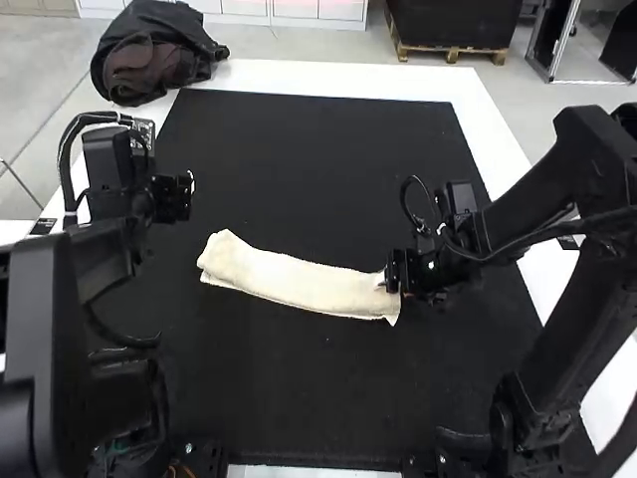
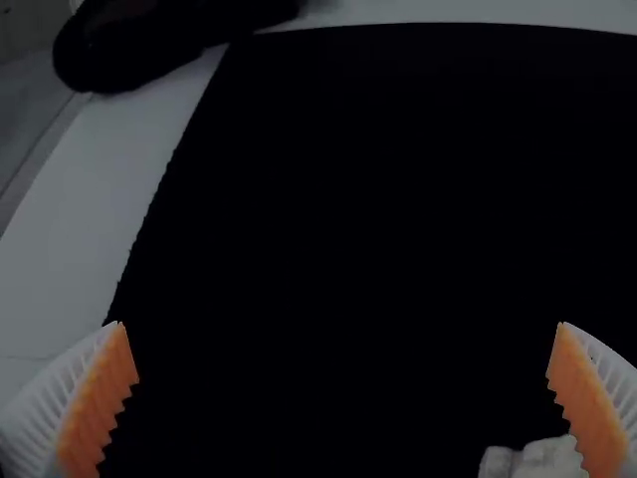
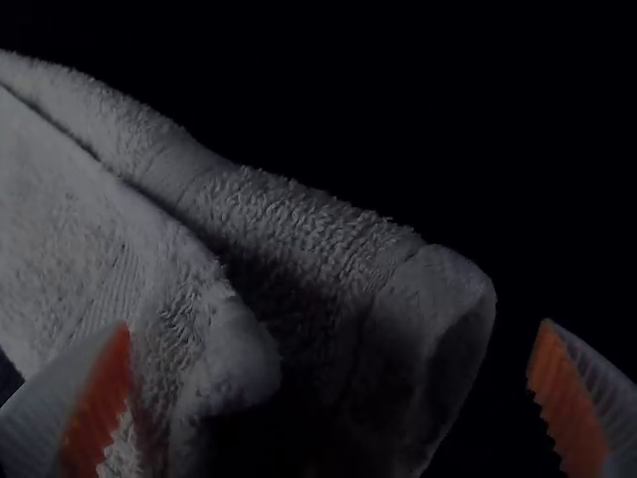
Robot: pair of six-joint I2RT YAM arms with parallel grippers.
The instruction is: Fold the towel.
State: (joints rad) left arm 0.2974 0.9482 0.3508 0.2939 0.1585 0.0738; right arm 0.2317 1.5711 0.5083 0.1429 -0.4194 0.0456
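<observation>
The left arm (image 1: 45, 329) stands apart from the towel's edge (image 1: 215, 263), black mat (image 1: 318, 169) between.

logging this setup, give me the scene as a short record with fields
towel: cream towel, folded into a long narrow strip, layers parted at its right-hand end
surface: black mat on a white table
left gripper: open, off the towel's left-hand end, holding nothing
right gripper: open at the towel's right-hand end, not clamped on it
also present: dark bundle at the table's far left corner
</observation>
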